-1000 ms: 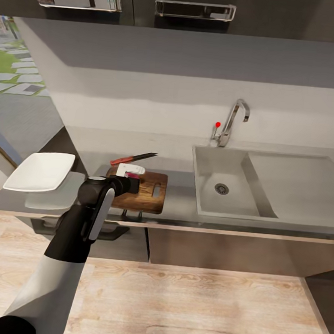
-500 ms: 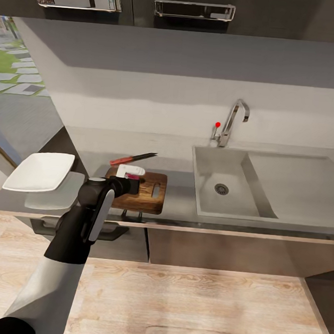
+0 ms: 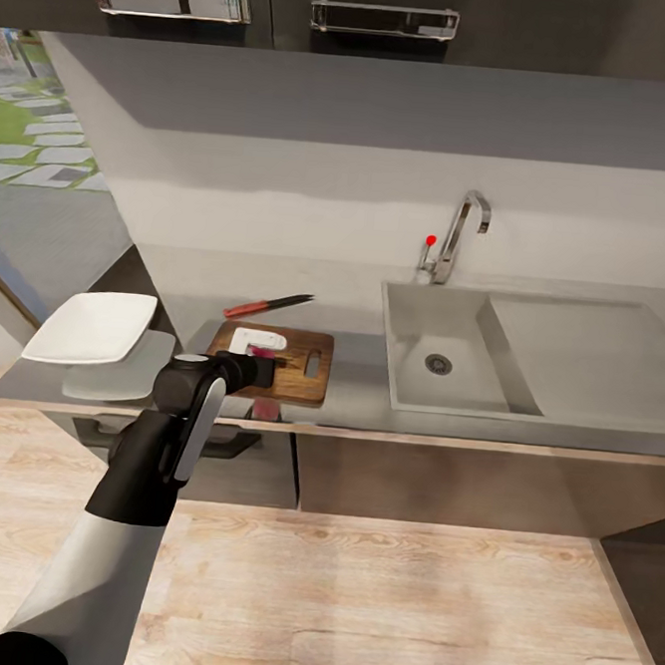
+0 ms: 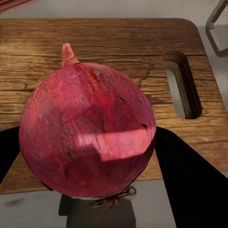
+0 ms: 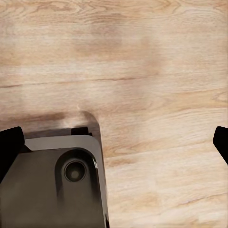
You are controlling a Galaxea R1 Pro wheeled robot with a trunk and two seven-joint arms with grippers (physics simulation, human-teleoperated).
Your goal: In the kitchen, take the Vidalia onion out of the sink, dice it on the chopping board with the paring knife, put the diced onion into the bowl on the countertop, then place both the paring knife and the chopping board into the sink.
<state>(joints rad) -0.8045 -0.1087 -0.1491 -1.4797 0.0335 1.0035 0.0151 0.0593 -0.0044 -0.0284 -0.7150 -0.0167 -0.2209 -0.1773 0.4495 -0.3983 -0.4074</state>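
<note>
The pinkish-red Vidalia onion (image 4: 88, 137) sits between the dark fingers (image 4: 187, 183) of my left gripper (image 4: 90, 161), which is shut on it just above the near part of the brown chopping board (image 4: 118, 42). In the head view the left gripper (image 3: 266, 367) reaches over the board (image 3: 304, 375) on the grey countertop (image 3: 362, 400), with the onion (image 3: 264, 351) at its tip. The red-handled paring knife (image 3: 264, 307) lies on the counter behind the board. The white square bowl (image 3: 93, 326) stands at the counter's left end. The sink (image 3: 413, 324) is to the right. My right gripper (image 5: 115, 142) hangs open over the wooden floor.
A chrome tap (image 3: 458, 232) with a red knob (image 3: 431, 239) stands behind the basin, and a flat drainboard (image 3: 592, 343) extends right. Dark wall cabinets with bar handles (image 3: 382, 18) hang above. The robot's base (image 5: 52, 185) shows in the right wrist view.
The whole head picture has shifted, so the camera has moved. The left gripper keeps the onion over the board's near part; knife, bowl and board stay where they were.
</note>
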